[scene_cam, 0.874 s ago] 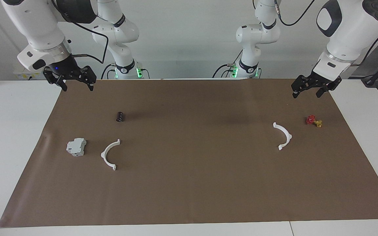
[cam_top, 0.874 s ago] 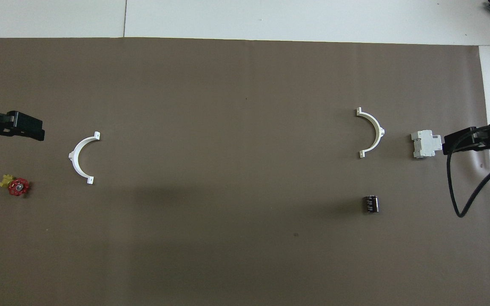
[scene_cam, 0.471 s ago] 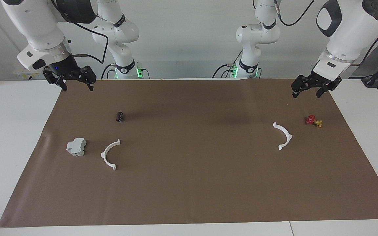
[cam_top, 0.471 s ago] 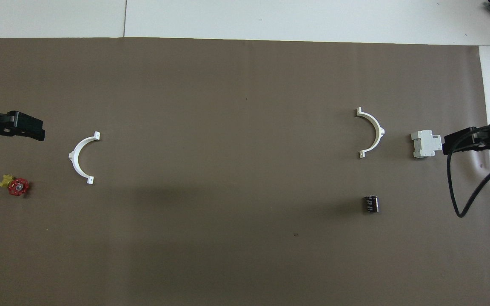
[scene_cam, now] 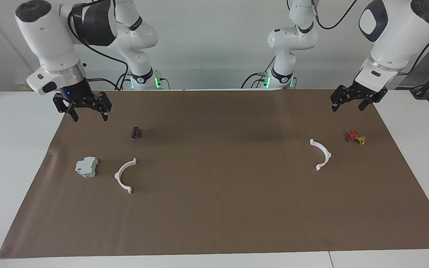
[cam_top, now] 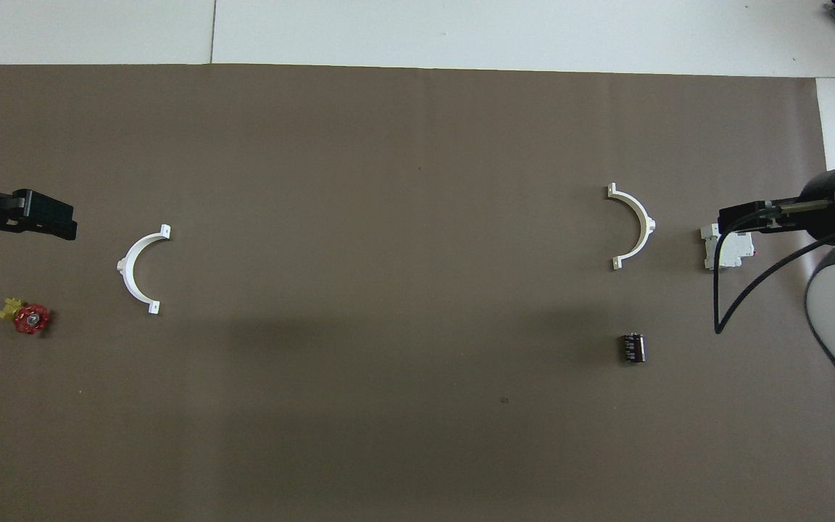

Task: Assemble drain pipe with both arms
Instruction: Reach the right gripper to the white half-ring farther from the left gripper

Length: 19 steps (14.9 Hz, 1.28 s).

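White half-ring arcs (scene_cam: 125, 176) (scene_cam: 321, 154) are lying well apart on the counter (scene_cam: 214, 208); right gripper (scene_cam: 86, 114) and left gripper (scene_cam: 347, 104) are hanging wide, empty.

A white table (scene_cam: 17, 156) bears a brown mat (scene_cam: 222, 208), holding two white half-rings (scene_cam: 124, 175) (scene_cam: 321, 154), a grey block (scene_cam: 86, 166), a black cylinder (scene_cam: 136, 132) and a red-yellow valve (scene_cam: 356, 137).

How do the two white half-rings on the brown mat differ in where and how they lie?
The half-ring beside the grey block lies at the right arm's end; the half-ring near the red valve lies at the left arm's end, nearer the robots. Their hollows face each other. Both are thin, white, tabbed and untouched.
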Each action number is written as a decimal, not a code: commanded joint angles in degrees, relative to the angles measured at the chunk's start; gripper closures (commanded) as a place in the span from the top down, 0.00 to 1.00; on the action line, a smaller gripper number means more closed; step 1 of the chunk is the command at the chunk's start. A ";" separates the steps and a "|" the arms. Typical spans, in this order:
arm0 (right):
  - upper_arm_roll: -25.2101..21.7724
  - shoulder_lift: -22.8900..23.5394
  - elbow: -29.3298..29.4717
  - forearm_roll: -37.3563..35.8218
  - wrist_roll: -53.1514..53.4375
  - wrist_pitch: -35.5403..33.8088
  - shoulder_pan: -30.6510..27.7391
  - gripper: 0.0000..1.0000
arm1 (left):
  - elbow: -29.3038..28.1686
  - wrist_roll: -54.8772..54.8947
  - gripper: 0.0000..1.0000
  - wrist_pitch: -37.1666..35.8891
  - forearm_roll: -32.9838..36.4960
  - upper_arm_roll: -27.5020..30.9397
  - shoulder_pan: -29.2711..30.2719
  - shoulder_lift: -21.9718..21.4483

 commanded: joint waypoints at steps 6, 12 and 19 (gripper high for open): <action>0.55 16.38 -2.62 11.88 -19.17 20.10 -3.45 1.00 | -1.37 0.54 1.00 0.97 -0.82 0.45 -0.29 -1.33; 0.64 22.19 -3.50 12.67 -20.06 25.30 -3.10 1.00 | -1.37 0.54 1.00 0.97 -0.82 0.36 -0.29 -1.33; 0.64 24.31 -5.35 16.98 -24.46 28.29 -2.66 0.95 | -1.46 0.46 1.00 1.05 -0.82 0.45 -0.29 -1.33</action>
